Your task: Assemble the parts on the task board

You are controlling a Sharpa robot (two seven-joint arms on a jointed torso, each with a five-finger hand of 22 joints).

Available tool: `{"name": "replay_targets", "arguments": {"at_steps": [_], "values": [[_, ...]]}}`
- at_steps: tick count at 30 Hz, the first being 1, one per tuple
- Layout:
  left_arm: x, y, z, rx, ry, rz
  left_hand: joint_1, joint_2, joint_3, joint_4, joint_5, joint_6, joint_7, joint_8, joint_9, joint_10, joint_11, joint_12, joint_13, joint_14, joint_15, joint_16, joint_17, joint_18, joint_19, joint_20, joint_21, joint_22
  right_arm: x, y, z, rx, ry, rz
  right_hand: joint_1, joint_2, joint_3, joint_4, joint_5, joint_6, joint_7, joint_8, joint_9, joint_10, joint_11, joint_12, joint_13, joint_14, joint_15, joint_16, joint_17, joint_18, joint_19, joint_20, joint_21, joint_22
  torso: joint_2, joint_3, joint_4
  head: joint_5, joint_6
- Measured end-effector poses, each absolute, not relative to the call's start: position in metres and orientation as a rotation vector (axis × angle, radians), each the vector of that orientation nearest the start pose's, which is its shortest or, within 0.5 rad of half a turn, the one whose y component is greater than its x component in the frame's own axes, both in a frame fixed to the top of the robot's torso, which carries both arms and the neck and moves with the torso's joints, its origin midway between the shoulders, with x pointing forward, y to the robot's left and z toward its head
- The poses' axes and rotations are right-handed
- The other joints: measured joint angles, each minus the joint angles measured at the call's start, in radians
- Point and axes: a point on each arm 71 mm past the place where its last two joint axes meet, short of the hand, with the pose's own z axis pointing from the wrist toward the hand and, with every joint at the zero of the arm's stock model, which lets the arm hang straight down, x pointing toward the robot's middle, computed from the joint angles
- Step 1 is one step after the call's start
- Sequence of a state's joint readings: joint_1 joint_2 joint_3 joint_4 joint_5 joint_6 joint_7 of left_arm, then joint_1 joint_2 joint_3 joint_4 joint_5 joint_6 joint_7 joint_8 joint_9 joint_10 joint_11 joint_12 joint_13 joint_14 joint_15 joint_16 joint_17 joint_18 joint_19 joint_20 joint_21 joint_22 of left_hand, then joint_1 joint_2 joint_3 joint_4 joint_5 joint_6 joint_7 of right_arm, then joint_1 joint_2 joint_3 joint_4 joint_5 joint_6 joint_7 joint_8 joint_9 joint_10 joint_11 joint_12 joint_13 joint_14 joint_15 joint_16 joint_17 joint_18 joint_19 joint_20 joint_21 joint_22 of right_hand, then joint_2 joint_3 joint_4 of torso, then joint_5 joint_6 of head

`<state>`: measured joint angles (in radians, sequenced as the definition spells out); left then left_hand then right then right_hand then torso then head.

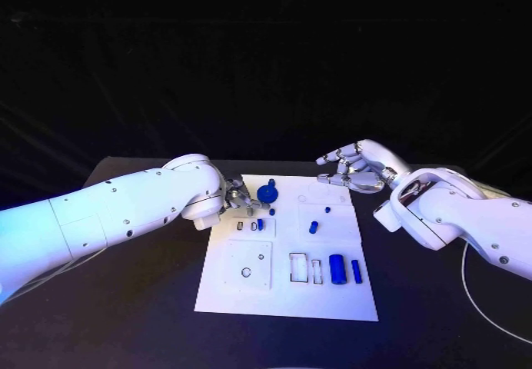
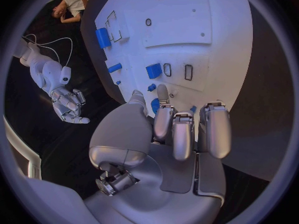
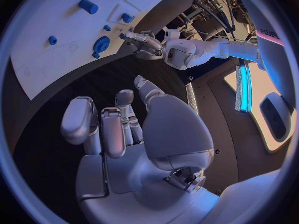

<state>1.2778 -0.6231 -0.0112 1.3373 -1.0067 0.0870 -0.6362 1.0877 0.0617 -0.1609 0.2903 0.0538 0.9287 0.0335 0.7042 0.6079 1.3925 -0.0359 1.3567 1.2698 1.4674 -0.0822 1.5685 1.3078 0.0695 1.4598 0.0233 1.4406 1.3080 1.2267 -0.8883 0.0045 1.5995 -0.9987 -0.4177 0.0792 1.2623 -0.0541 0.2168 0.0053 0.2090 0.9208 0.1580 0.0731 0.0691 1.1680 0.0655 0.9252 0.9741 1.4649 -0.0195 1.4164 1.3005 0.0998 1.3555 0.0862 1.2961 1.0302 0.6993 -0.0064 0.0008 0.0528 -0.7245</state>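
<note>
My left robot hand hovers, fingers curled and holding nothing, at the white board's far left corner beside a blue round part. My right robot hand hovers spread and empty over the black worktop (just off the board's far right corner).

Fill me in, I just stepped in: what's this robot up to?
It is assembling small blue parts on the white task board. The left robot hand is above the board's far left corner, fingers by a round blue part; whether it grips it is unclear. The right robot hand hovers off the far right corner, holding nothing.
</note>
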Motion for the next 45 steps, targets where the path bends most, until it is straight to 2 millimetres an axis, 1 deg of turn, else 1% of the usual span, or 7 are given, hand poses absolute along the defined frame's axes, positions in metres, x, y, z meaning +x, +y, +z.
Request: {"name": "replay_targets", "arguments": {"at_steps": [15,17,22,27,35,39,45], "values": [[0.526,0.154,-0.197,-0.240,2.309,-0.341,0.000,0.000,-0.006,0.000,0.000,-0.003,-0.003,0.004,0.006,0.000,0.000,0.000,-0.002,-0.004,-0.003,0.000,0.000,0.000,0.000,0.000,0.000,0.000,0.483,-0.199,-0.143,0.206,1.562,1.016,0.000,0.000,0.000,0.000,0.004,0.003,-0.003,0.000,0.000,0.000,0.000,0.000,-0.002,0.000,0.000,0.000,-0.002,0.000,0.000,0.000,0.000,-0.002,0.001,-0.0007,0.0007,0.000,-0.010],[0.526,0.153,-0.197,-0.234,2.314,-0.341,0.000,0.000,-0.008,-0.003,0.000,-0.003,-0.003,0.004,0.008,0.000,0.000,0.000,-0.002,-0.004,-0.004,0.000,0.000,-0.015,0.000,0.000,0.000,0.000,0.483,-0.198,-0.144,0.206,1.564,1.016,0.000,0.000,0.000,0.000,0.004,0.003,-0.003,0.000,0.000,0.000,0.000,0.000,-0.002,0.000,0.000,0.000,-0.002,0.000,0.000,0.000,0.000,-0.002,0.001,-0.0007,0.0012,0.000,-0.011],[0.525,0.150,-0.198,-0.215,2.328,-0.340,0.000,0.000,-0.010,-0.001,0.000,-0.007,0.000,0.004,0.012,0.000,0.000,0.000,-0.002,-0.004,-0.003,0.000,0.000,-0.015,0.000,0.000,0.000,0.000,0.483,-0.198,-0.144,0.206,1.568,1.016,0.000,0.000,0.000,0.000,0.012,0.007,0.001,0.000,0.000,0.000,0.000,0.000,-0.002,0.000,0.000,0.000,-0.002,0.000,0.000,0.000,-0.004,-0.003,0.001,-0.0004,0.0014,0.000,-0.013],[0.524,0.148,-0.199,-0.200,2.342,-0.337,0.017,0.016,-0.014,-0.002,0.000,-0.011,-0.003,0.004,0.019,0.000,0.000,0.000,-0.003,-0.004,-0.003,0.000,0.000,-0.015,0.000,0.000,0.000,0.000,0.484,-0.198,-0.145,0.207,1.571,1.013,0.000,0.000,0.000,0.000,0.012,0.007,0.001,0.000,0.000,0.000,0.000,0.000,-0.002,0.000,0.000,0.000,-0.002,0.000,0.000,0.000,-0.004,-0.003,0.001,-0.0004,0.0013,0.001,-0.016],[0.524,0.146,-0.200,-0.185,2.355,-0.332,0.046,0.025,-0.017,-0.005,0.000,-0.014,0.000,0.008,0.031,0.000,0.000,0.000,-0.003,-0.004,-0.003,0.000,0.000,-0.015,0.000,0.000,0.000,0.000,0.484,-0.198,-0.145,0.208,1.576,1.011,0.000,0.000,0.000,0.000,0.018,0.007,0.000,0.000,0.000,0.000,0.000,0.000,-0.002,0.000,0.000,0.000,-0.002,0.000,0.000,0.000,-0.004,-0.003,0.001,-0.0001,0.0010,0.001,-0.018],[0.524,0.146,-0.201,-0.179,2.360,-0.331,0.072,0.040,-0.011,-0.011,0.000,-0.018,-0.003,0.008,0.038,-0.002,0.002,0.000,0.000,-0.004,-0.003,0.000,0.000,-0.015,0.000,0.000,0.000,0.000,0.484,-0.198,-0.145,0.208,1.577,1.011,0.000,0.000,0.000,0.000,0.018,0.007,0.000,0.000,0.000,0.000,0.000,0.000,-0.002,0.000,0.000,0.000,-0.002,0.000,0.000,0.000,-0.004,-0.003,0.001,0.0003,0.0011,0.000,-0.018],[0.523,0.145,-0.201,-0.171,2.366,-0.330,0.090,0.045,-0.008,-0.014,0.000,-0.021,0.000,0.008,0.044,-0.003,0.002,0.002,0.000,-0.004,-0.003,0.000,0.000,-0.015,0.000,0.000,0.000,0.000,0.484,-0.198,-0.146,0.208,1.581,1.011,0.000,0.000,0.000,0.000,0.023,0.007,0.000,0.000,0.000,0.000,0.000,0.000,-0.002,0.000,0.000,0.000,-0.002,0.000,0.000,0.000,-0.004,-0.003,0.002,0.0004,0.0012,0.000,-0.021]]}}
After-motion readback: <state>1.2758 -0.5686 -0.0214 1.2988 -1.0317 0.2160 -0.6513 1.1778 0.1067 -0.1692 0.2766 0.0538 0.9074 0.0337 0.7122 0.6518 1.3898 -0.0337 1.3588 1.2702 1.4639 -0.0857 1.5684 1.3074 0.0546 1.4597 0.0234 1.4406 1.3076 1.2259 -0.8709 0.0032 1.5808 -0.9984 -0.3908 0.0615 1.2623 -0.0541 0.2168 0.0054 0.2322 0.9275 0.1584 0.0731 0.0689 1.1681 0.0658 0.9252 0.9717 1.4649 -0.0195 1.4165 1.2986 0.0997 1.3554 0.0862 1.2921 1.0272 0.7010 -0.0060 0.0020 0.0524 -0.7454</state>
